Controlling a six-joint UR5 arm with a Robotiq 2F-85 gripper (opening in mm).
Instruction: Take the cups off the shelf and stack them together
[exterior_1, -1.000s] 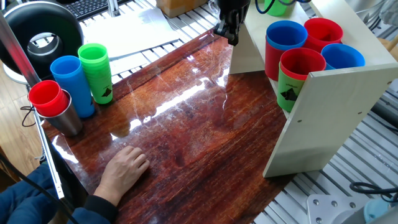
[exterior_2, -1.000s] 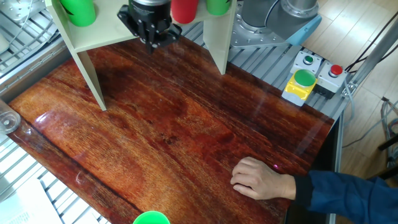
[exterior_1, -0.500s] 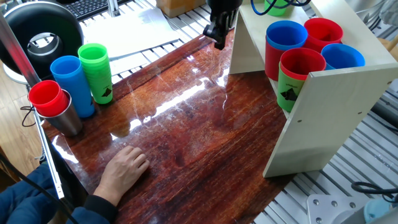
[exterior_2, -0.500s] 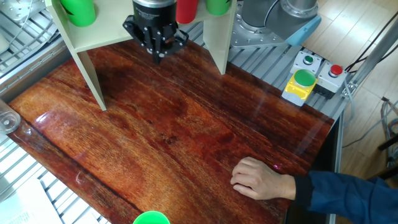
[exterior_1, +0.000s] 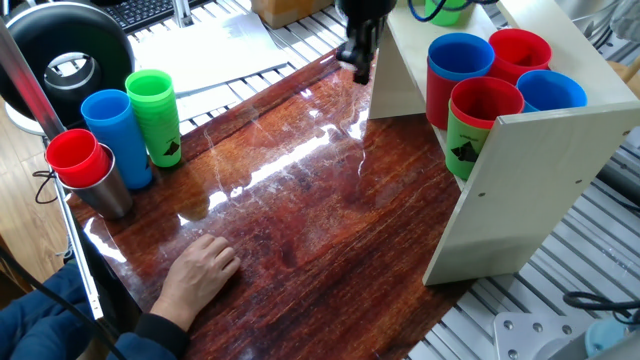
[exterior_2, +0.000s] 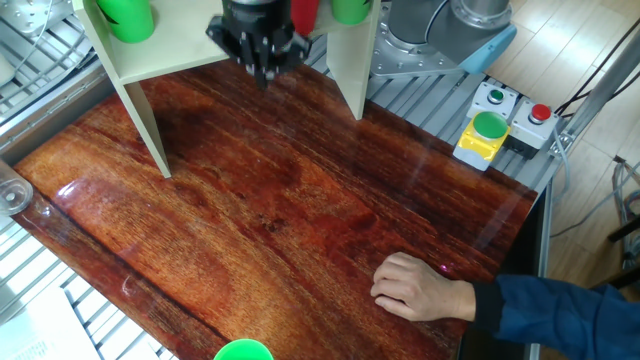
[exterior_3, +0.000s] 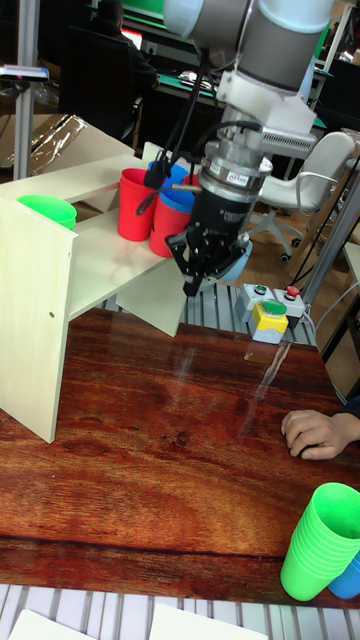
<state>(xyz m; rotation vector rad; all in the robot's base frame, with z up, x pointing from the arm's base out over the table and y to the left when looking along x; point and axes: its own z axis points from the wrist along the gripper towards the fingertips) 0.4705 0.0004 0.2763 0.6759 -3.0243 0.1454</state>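
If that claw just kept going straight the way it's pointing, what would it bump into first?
The gripper points down, so it would most likely meet the bare wooden table just in front of the shelf; nothing appears to lie beneath it, though exact depth is unclear.

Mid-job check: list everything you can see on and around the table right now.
shelf: one, pale cream wood, right side of the table
blue cups: two, on the shelf
red cups: two, on the shelf
green logo cup: one, on the shelf, under a red cup
green cup: one, far end of the shelf
blue cup column: one, left table edge
green cup column: one, beside the blue column
red cup: one, inside the steel tumbler, left edge
table: one, dark red wood
button box: one, yellow and grey, off the table
person's hand: one, flat on the table
gripper: one, black, above the table by the shelf, fingers empty
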